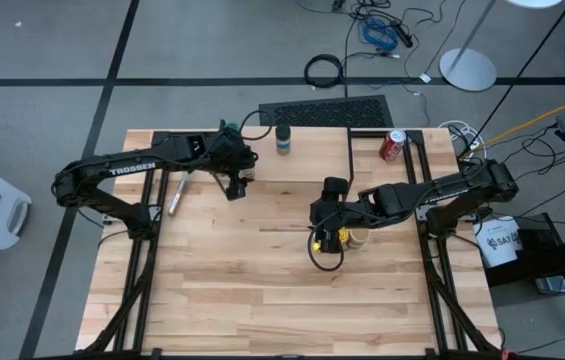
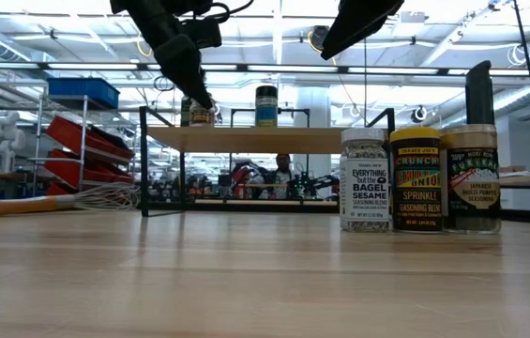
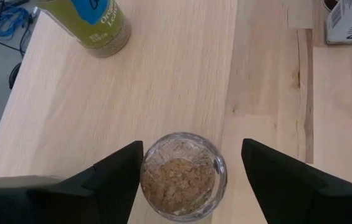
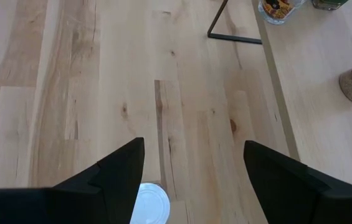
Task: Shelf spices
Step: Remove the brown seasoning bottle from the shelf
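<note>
Placing a jar on the shelf [image 2: 265, 139]
My left fingers [image 3: 191, 174] stand apart around the jar [image 3: 183, 177] on the shelf; lift straight up. Right fingers [image 4: 193, 180] wide, above the white-lidded jar [image 4: 147, 202] on the counter [image 1: 262, 290].

The near half of the large wooden tabletop [image 1: 262, 300] lies bare, so a gripper can pass freely there. Mid-table, three spice jars stand touching in a row: a clear white-labelled bagel-seasoning jar [image 2: 364, 180], a dark-bodied yellow-lidded jar [image 2: 416, 179] and a dark-labelled jar [image 2: 472, 178]; the right gripper [image 1: 328, 222] hangs just over them. At the far edge the light-wood shelf on thin black legs [image 2: 255, 139] bars level passage. On its board stand a green-labelled jar [image 1: 283, 140] and an open-topped glass jar of tan granules [image 3: 183, 175], the latter between the spread fingers of the left gripper [image 3: 191, 177]; bare board lies between and beside them. A wire whisk with a wooden handle [image 2: 68, 199] lies at the left side, and a red soda can [image 1: 392, 146] stands at the far right.
</note>
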### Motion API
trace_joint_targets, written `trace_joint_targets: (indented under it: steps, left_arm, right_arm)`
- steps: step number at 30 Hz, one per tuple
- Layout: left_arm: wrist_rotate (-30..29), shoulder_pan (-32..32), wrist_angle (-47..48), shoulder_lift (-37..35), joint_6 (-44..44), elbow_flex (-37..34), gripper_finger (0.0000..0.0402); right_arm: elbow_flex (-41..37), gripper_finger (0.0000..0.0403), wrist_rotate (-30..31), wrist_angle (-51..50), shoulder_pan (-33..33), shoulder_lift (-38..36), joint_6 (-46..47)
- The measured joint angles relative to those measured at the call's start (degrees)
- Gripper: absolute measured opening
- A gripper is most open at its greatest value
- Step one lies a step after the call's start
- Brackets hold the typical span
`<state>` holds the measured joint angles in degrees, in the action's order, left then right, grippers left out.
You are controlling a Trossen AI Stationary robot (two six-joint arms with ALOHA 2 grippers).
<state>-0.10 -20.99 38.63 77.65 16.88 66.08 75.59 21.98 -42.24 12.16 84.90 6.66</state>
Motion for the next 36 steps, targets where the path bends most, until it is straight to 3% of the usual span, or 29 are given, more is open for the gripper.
trace_joint_targets:
  steps: [17, 36]
  left_arm:
    - [-0.50, 0.02, -0.25, -0.11, -0.08, 0.13, 0.0200]
    - [-0.65, 0.00, 1.64, -0.55, -1.56, 2.12, 0.0196]
  right_arm:
    - [0.00, 0.0263, 0.00, 0.00, 0.00, -0.02, 0.17]
    - [0.00, 0.0263, 0.00, 0.00, 0.00, -0.04, 0.15]
